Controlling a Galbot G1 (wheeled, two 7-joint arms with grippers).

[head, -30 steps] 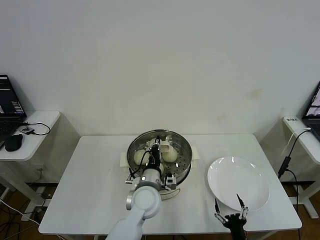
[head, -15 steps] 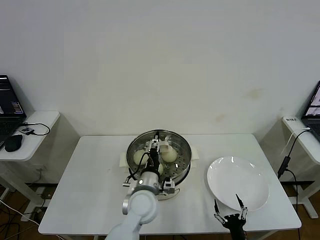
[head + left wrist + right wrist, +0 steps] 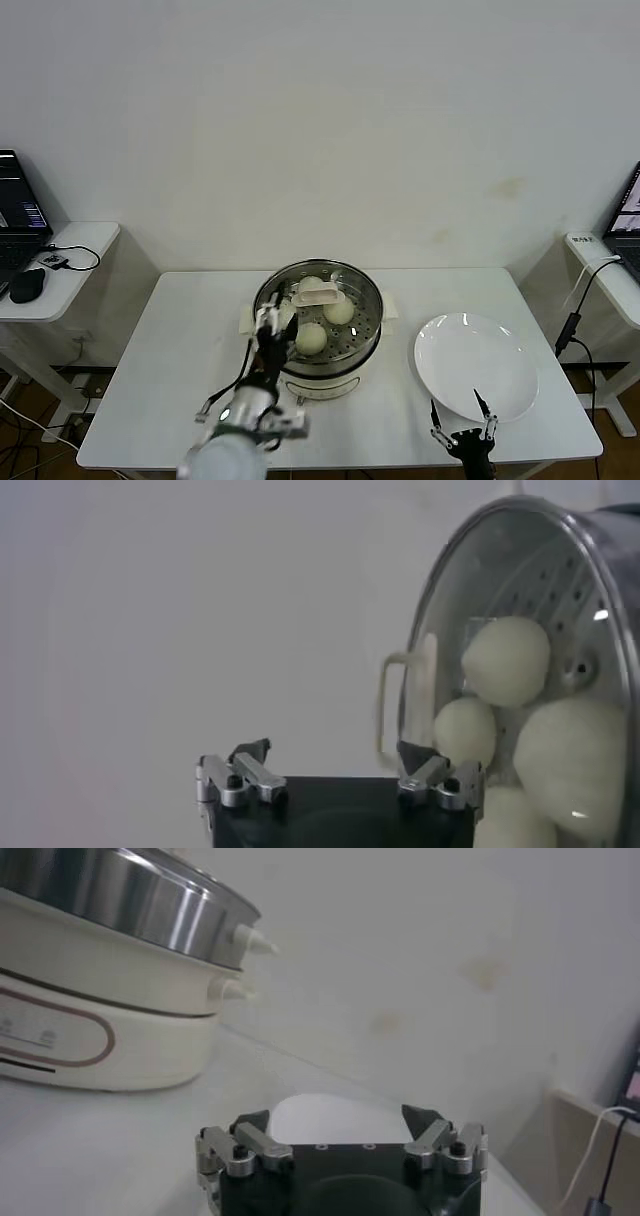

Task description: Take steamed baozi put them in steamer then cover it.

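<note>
Gleaming steel steamer [image 3: 355, 335] w/ smooth cream baozi [image 3: 311, 339] under glass cover [image 3: 318, 297].

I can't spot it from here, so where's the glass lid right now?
In the head view the glass lid sits on the steamer, mid-table, over the baozi, left of the white plate. The left gripper is beside it.

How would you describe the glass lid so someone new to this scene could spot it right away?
Start at the white table and find the shiny steel steamer near its middle. The lid sits on top of that pot, as wide as its rim. Unlike the flat white plate to the right, it is clear glass with a cream-white bar handle, and buns show through it.
</note>
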